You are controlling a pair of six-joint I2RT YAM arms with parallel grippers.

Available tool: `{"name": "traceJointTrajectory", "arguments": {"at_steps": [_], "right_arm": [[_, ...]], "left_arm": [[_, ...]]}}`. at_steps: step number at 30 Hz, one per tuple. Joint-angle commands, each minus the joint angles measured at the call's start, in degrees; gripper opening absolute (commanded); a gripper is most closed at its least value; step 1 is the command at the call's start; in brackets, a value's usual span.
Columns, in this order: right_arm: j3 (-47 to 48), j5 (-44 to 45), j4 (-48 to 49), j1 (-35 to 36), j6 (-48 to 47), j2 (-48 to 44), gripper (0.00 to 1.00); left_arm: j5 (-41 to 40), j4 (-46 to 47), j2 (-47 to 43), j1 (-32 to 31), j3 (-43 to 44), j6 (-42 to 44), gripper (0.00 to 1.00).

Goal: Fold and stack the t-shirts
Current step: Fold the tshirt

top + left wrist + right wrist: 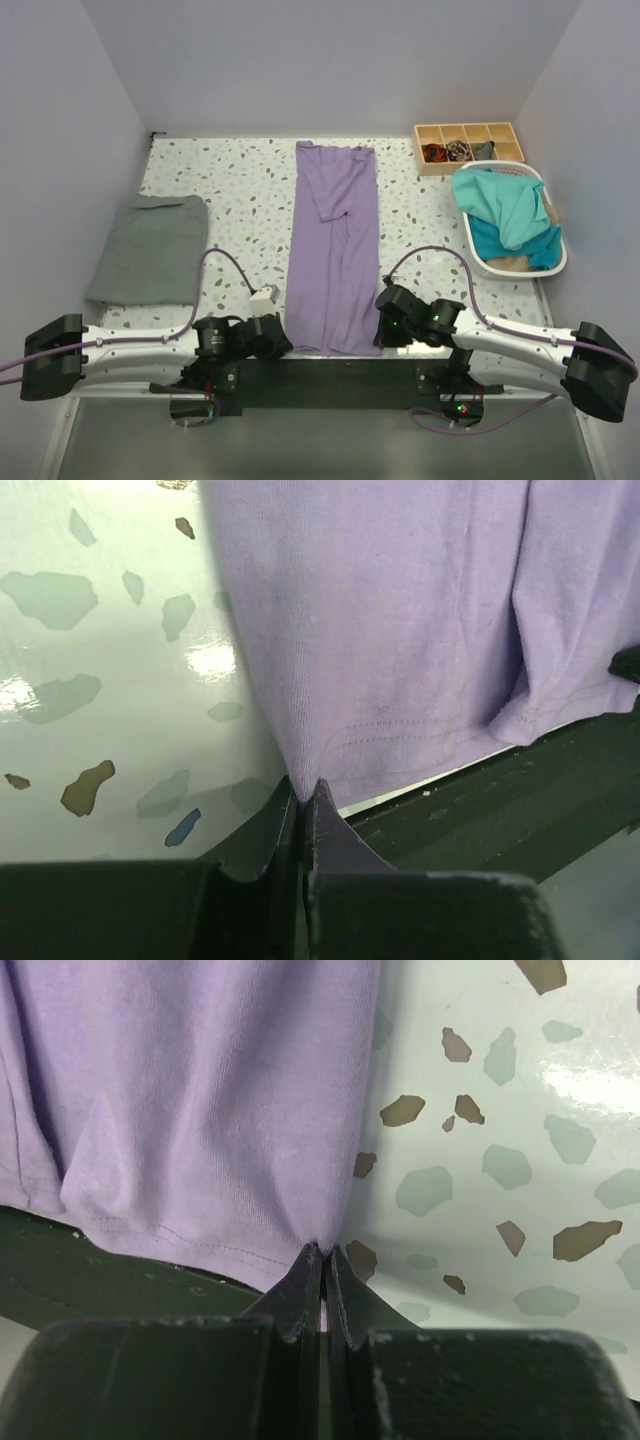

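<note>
Top: lavender t-shirt (333, 250) is lying as a long narrow strip down the table centre, collar end at 12, hem at 6 reaching the near edge. Grey t-shirt (150, 248) is sitting folded at 9. Teal t-shirts (505, 215) are heaped in the white basket (560, 262) at 2. Left gripper (272, 335) and right gripper (385, 312) are sitting at the hem's two corners.

Left wrist: jaws are pinching fully closed on the 7 o'clock hem corner, cloth bunching into the tips.

Right wrist: same, clamped on the 5 o'clock corner.

Looks like a brief hold on the hem. I'd be keeping both corners low at the table, then letting go with the shirt still lying flat.
</note>
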Motion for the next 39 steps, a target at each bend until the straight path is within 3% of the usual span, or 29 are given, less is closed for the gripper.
{"name": "traceJointTrajectory", "arguments": {"at_steps": [1,12,17,22,28,33,39], "right_arm": [[2.04,0.28,-3.65,-0.03,-1.7,-3.41,0.0],[10.82,4.41,-14.47,0.06,-5.57,-6.59,0.0],[14.61,7.21,-14.82,0.06,-8.98,-4.4,0.0],[20.41,11.17,-14.82,-0.03,-13.65,1.31,0.0],[25.68,14.43,-11.23,-2.57,-20.41,9.03,0.0],[31.04,15.04,-9.11,-6.26,-27.09,16.34,0.0],[35.61,14.34,-6.74,-11.79,-32.28,23.11,0.0]], "left_arm": [[-0.63,-10.85,1.08,-0.73,0.68,2.19,0.0],[-2.03,-14.8,6.88,-5.39,12.81,4.3,0.0],[-10.28,-21.82,4.77,-5.21,19.75,4.74,0.0],[-12.94,-20.78,5.91,1.89,22.04,10.7,0.0],[-14.78,-12.96,9.06,10.68,23.7,19.4,0.0],[-10.92,-2.51,13.99,19.64,25.91,27.67,0.0],[-6.7,4.35,23.74,25.45,31.35,34.45,0.0]]}}
